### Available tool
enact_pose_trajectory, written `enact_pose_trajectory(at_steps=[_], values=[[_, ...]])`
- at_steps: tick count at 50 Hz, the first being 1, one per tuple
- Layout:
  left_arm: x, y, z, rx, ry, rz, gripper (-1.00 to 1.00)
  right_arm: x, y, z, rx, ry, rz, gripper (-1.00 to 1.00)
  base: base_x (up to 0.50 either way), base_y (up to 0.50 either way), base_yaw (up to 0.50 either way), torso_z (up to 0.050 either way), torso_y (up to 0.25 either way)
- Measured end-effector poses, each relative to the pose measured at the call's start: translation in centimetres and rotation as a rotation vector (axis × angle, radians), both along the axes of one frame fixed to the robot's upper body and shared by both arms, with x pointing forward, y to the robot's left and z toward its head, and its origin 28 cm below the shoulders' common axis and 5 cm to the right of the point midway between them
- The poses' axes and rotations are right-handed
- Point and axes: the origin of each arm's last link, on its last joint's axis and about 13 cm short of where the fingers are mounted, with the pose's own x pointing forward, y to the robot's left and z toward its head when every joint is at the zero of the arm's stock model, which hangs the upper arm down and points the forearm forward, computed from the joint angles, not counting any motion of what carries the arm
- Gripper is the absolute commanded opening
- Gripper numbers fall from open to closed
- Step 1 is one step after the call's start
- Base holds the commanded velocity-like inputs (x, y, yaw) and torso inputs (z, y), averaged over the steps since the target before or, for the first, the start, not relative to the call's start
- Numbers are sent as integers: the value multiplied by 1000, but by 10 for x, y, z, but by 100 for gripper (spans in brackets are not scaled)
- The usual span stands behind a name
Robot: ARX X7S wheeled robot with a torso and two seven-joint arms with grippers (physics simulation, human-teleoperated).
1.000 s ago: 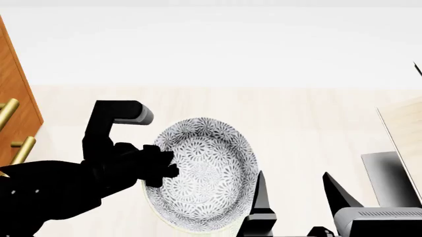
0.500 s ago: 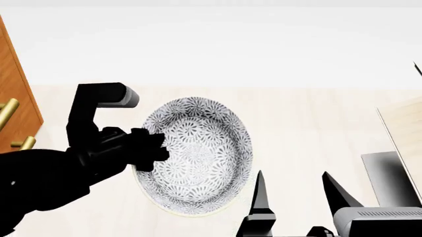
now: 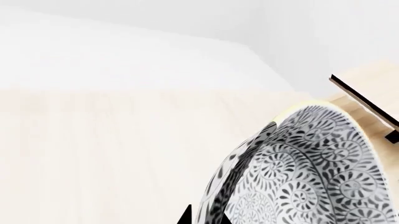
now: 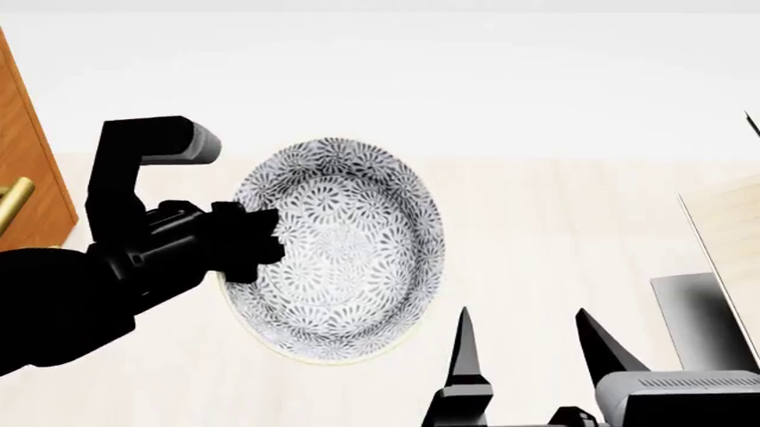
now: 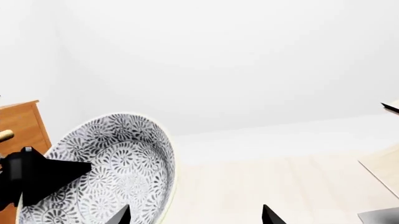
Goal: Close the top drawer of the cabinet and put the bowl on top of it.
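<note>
I have the bowl (image 4: 336, 249) up in the air in my left gripper (image 4: 244, 245), which is clamped on the rim at the side nearest the cabinet (image 4: 21, 169); I judge a rim pinch the sensible hold here, since the bowl is too wide and deep to take around its body; the bowl hangs tilted, its patterned inside turned toward the head camera, so I read it as pivoting a little under its own weight from that one-sided grip; in the left wrist view the bowl (image 3: 299, 172) fills the near corner, seen from its open side, which fits a grip at the lip; the right gripper (image 4: 522, 342) sits low and off to the side with its fingers spread apart and nothing between them, kept out of the way so the carrying arm has room; from its own camera the bowl (image 5: 106, 168) shows between it and the orange-brown cabinet; the cabinet is only a sliver at the frame's edge, with one brass handle (image 4: 12, 203) showing, so I cannot tell from here whether the top drawer is shut; as I see it the carry is under way and the bowl must travel up and over toward the cabinet top, kept level enough not to slip from the pinch.
</note>
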Motion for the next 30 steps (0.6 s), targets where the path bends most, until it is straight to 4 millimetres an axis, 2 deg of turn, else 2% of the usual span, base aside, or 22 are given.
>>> enact_pose_trajectory(at_steps=[30], values=[[-7,10,35,-25,-74,28,-100,-1,0,2,1,-5,-2,100,0,0,0,0,0]])
